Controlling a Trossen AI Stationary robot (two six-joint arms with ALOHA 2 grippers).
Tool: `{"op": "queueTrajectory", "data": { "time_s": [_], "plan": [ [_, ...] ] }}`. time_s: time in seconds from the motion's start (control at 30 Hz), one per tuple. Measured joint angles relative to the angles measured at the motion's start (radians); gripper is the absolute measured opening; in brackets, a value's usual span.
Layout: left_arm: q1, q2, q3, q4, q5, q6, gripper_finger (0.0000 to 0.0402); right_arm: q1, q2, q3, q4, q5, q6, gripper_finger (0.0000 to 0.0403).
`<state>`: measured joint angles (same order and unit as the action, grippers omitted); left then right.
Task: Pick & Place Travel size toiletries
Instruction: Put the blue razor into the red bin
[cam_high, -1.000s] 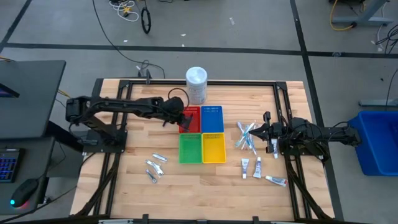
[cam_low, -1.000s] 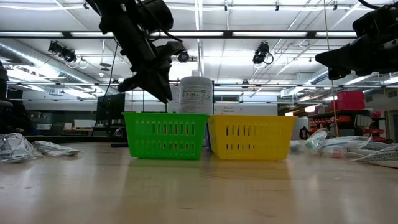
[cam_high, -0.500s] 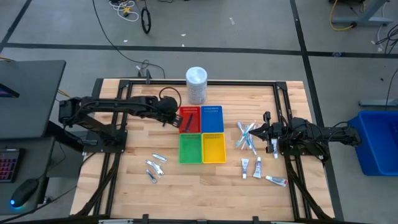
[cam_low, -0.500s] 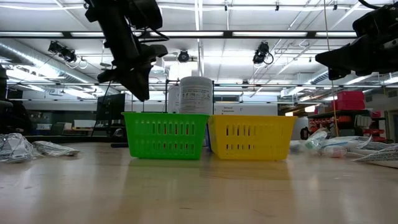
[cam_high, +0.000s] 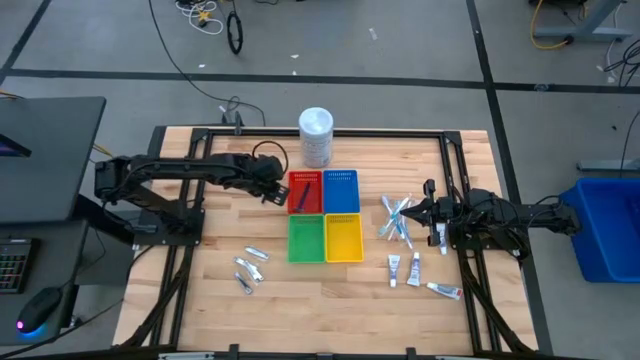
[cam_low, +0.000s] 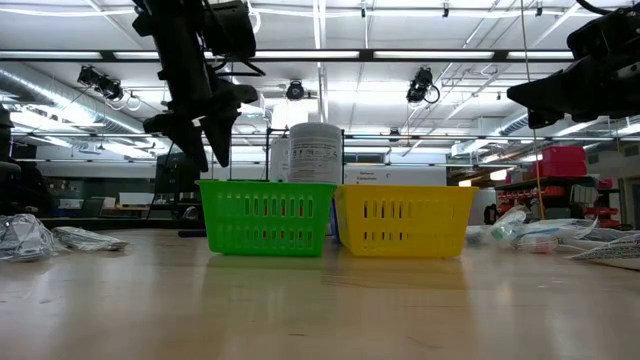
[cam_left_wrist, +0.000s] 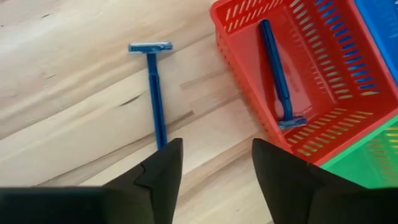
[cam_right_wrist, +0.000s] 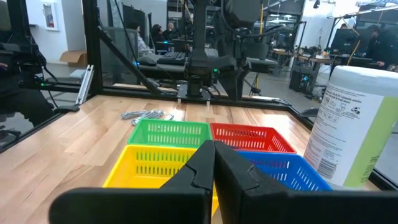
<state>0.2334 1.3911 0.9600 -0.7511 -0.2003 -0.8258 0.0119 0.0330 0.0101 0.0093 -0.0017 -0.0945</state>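
My left gripper (cam_high: 272, 189) (cam_left_wrist: 214, 177) hangs open above the bare wood just left of the red tray (cam_high: 298, 206) (cam_left_wrist: 244, 87), pointing steeply down. One blue razor (cam_left_wrist: 154, 93) lies flat on the table ahead of its fingers. A second blue razor (cam_left_wrist: 276, 71) (cam_high: 306, 190) lies inside the red tray. Silvery sachets (cam_high: 250, 266) lie near the front left. Toothbrush-like sticks (cam_high: 397, 218) and white tubes (cam_high: 404, 268) lie at the right. My right gripper (cam_high: 430, 211) (cam_right_wrist: 213, 155) waits shut and level at the right edge.
Blue (cam_high: 341, 191), green (cam_high: 306, 240) and yellow (cam_high: 344, 238) trays adjoin the red one at the table's middle. A tall white tub (cam_high: 316, 136) stands behind them. Another tube (cam_high: 443, 290) lies near the front right. Bare wood stretches along the near edge.
My left gripper has drawn back from over the red tray toward the table's left, tipping more steeply downward, and its fingers have opened wider. The razor in the red tray, covered by the gripper before, now lies in plain sight.
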Motion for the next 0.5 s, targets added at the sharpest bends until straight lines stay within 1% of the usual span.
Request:
{"op": "queueTrajectory", "data": {
  "time_s": [0.1, 0.27, 0.4, 0.5],
  "plan": [
    [0.009, 0.000, 0.000, -0.001, -0.002, 0.016, 0.0210, 0.000, 0.000, 0.000, 0.000, 0.000, 0.000, 0.0013],
    [0.034, 0.000, 0.000, -0.005, -0.008, 0.026, 0.0206, 0.000, 0.000, 0.000, 0.000, 0.000, 0.000, 0.0013],
    [0.057, 0.000, 0.000, -0.003, -0.046, 0.076, 0.0202, 0.000, 0.000, 0.000, 0.000, 0.000, 0.000, 0.0014],
    [0.090, 0.000, 0.000, -0.003, -0.050, 0.111, 0.0201, 0.000, 0.000, 0.000, 0.000, 0.000, 0.000, 0.0013]
  ]
}}
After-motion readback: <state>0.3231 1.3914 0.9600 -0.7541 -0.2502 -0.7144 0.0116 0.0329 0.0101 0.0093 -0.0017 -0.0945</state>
